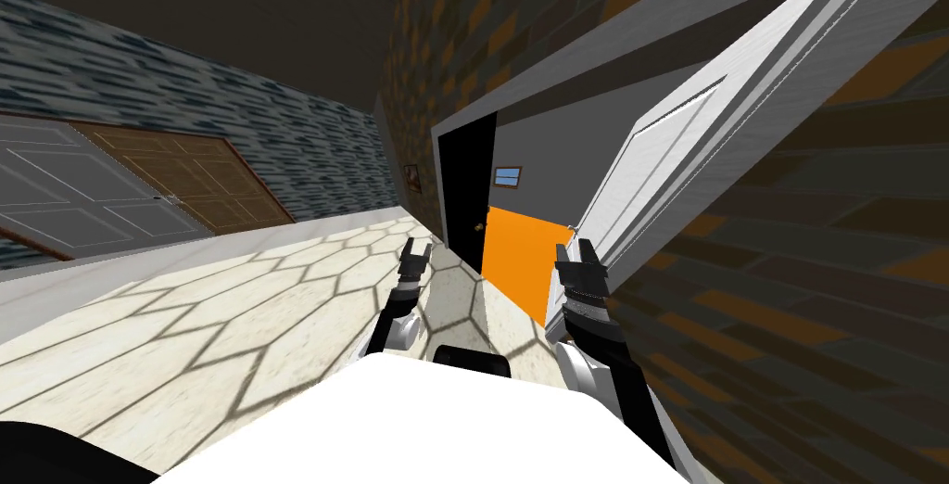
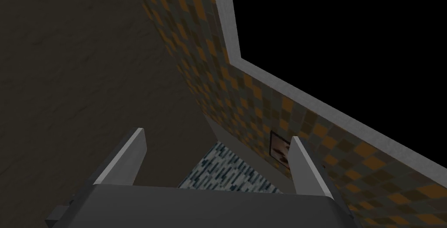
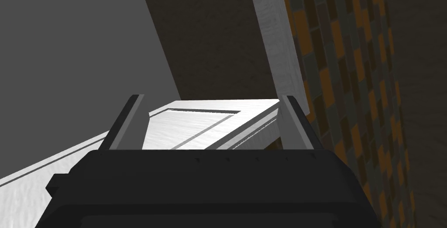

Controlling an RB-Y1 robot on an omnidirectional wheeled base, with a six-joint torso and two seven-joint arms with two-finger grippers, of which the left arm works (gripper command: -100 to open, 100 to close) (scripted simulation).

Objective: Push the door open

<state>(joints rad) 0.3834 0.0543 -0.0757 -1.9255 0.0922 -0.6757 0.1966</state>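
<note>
Right gripper, jaws apart and holding nothing, sits low beside the white panelled door. The door stands swung partly open at the right side of its grey frame. From the wrist, the door's face runs close alongside the jaws; whether they touch the panel cannot be told. Left gripper, jaws likewise apart and empty, hangs over the hexagon-tiled floor, towards the doorway's other side. Through the opening lie an orange surface, a grey wall and a black area.

The likeliest trouble, on this showing, comes from the door already slanting away from the arm. A push that lands at a shallow angle could slide along the face and off its edge, leaving the arm in the gap and the door barely moved. Thin jaws held open could also snag on the panel's moulding. They might equally straddle the door's edge and drag it rather than push.

A push carried too far might swing the door hard into the orange-and-grey chequered wall beside it. The right forearm is close to that side of the frame and could scrape it if the base advances off-line. On the same advance, the left arm risks clipping the opposite jamb.
</note>
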